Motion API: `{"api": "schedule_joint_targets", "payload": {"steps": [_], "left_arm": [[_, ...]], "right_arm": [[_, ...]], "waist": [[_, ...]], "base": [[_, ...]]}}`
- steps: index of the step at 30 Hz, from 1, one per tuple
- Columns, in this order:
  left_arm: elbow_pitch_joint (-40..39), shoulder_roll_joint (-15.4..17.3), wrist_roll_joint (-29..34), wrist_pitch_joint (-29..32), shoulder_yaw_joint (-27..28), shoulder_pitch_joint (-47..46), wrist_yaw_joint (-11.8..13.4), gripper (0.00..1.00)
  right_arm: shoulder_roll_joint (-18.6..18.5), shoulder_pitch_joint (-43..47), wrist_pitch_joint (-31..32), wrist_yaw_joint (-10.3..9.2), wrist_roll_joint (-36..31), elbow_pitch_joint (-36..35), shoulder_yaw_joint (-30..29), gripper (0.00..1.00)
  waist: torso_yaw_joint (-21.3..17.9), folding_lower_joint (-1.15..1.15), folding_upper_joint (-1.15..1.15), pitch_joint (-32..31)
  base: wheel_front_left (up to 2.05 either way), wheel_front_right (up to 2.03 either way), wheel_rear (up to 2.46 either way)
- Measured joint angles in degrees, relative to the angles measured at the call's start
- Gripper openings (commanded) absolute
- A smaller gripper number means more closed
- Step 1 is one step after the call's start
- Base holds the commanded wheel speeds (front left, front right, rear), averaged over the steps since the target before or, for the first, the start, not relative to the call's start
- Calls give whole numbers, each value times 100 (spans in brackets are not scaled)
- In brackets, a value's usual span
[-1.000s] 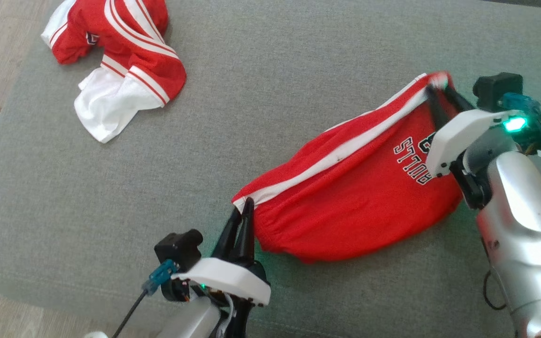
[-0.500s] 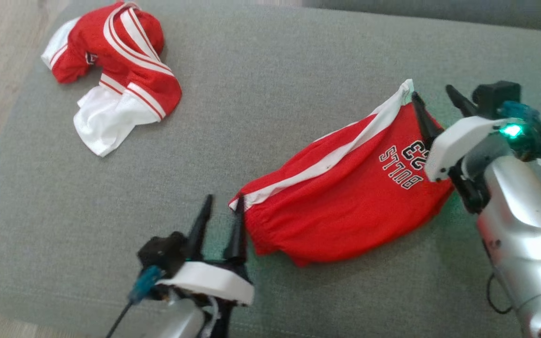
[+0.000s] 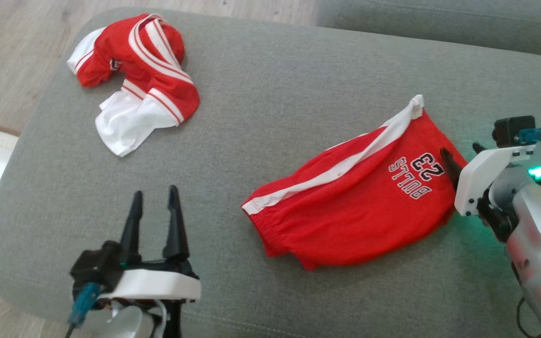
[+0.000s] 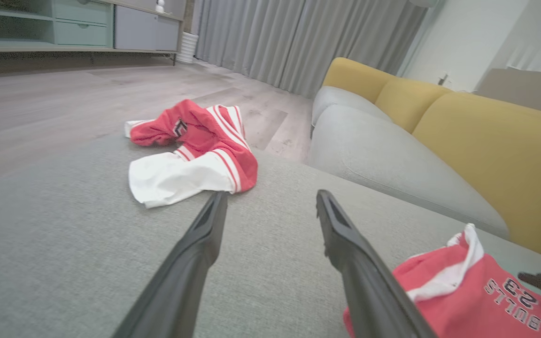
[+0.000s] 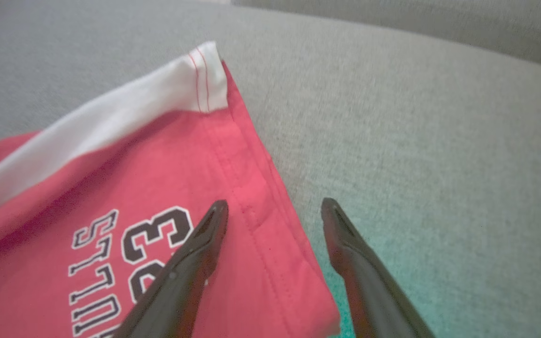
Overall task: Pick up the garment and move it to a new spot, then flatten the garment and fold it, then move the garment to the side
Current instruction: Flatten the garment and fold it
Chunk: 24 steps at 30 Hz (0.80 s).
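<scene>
**Red shorts, on grey cushion, unheld**

Head view: red shorts [image 3: 350, 206] lie on grey cushion [image 3: 270, 117]; crumpled jersey [image 3: 139, 84] far left. Left jaws spread, well apart from the waistband end. Right wrist view: right jaws spread, straddling the hem beside "23". Left wrist view adds yellow backrest [image 4: 486, 155], curtains [image 4: 298, 42]

You have red shorts [image 3: 345, 211] at centre right of the head view, with a white band along the upper edge and black, white-edged lettering, BULLS 23; at upper left, a second garment [image 3: 134, 80], red with white stripes and a plain white panel; the cushion [image 3: 270, 94] is a plain grey weave; the left claw [image 3: 154, 191] and right claw [image 3: 458, 149] are black on white housings; a green light [image 3: 537, 172] glows at the right edge; the sofa back [image 4: 486, 141], right of the left wrist view, is mustard yellow.
</scene>
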Motion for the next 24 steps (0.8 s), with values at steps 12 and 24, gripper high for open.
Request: {"api": "schedule_joint_targets", "payload": {"steps": [12, 24], "left_arm": [[-325, 27, 97, -1, 559, 236, 77, 100], [-481, 22, 445, -1, 756, 261, 73, 100]], "right_arm": [[-78, 8, 824, 0, 698, -58, 353, 40], [-42, 108, 176, 0, 865, -147, 99, 0]], "waist": [[182, 0, 0, 102], [-251, 1, 0, 38]], "base": [[0, 0, 0], [0, 0, 0]]}}
